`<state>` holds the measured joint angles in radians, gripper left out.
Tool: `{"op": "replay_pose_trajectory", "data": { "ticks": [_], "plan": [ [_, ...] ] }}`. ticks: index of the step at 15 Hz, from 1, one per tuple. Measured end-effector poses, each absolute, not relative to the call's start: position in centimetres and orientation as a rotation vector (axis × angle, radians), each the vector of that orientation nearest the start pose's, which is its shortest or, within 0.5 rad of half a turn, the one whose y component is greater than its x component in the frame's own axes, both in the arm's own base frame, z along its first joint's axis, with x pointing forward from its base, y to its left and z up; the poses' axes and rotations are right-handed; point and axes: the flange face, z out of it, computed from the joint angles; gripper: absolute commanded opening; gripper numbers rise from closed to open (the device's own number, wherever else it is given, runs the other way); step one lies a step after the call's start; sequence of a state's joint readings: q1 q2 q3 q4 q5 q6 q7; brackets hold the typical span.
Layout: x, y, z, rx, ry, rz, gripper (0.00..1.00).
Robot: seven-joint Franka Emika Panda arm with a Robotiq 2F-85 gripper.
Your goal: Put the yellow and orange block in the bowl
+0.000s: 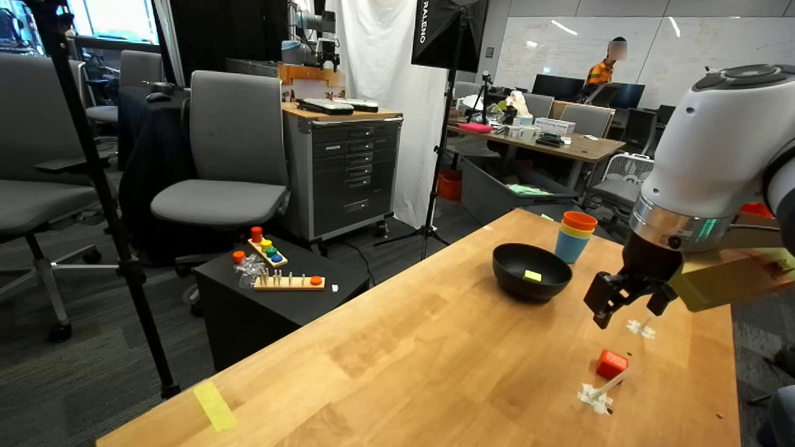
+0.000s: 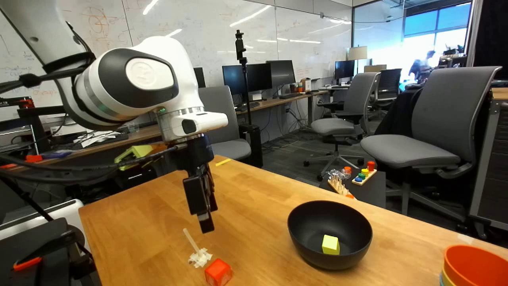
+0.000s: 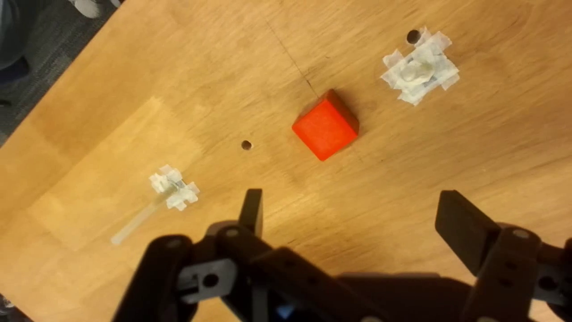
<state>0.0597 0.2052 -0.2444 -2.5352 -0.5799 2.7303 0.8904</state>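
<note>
Robot gripper (image 3: 351, 201) hung above a wooden table (image 1: 385, 372), fingers (image 3: 462, 228) wide apart, orange block (image 3: 325, 129) lay on the table, yellow block (image 2: 330, 245) sat inside the black bowl (image 2: 329, 220), stacked cups (image 1: 574, 237) to its right

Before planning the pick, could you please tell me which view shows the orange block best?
The wrist view: there the orange block appears largest and unobstructed. Both exterior views show it smaller, low in the frame.

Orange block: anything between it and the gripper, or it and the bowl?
Nothing visible stands between the open gripper and the orange block, nor between that block and the black bowl. A taped stick rises beside the block, off both straight lines.
</note>
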Motion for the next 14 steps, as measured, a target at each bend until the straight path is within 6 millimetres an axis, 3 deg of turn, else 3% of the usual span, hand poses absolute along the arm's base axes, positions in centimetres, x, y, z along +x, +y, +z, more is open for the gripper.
{"op": "replay_pose_trajectory", "data": {
  "ticks": [8,14],
  "plan": [
    [43.7,-8.0,15.7,-3.274,1.003,-0.072,1.00],
    [43.3,-9.5,14.0,-3.225,1.222,-0.102,1.00]
  ]
}}
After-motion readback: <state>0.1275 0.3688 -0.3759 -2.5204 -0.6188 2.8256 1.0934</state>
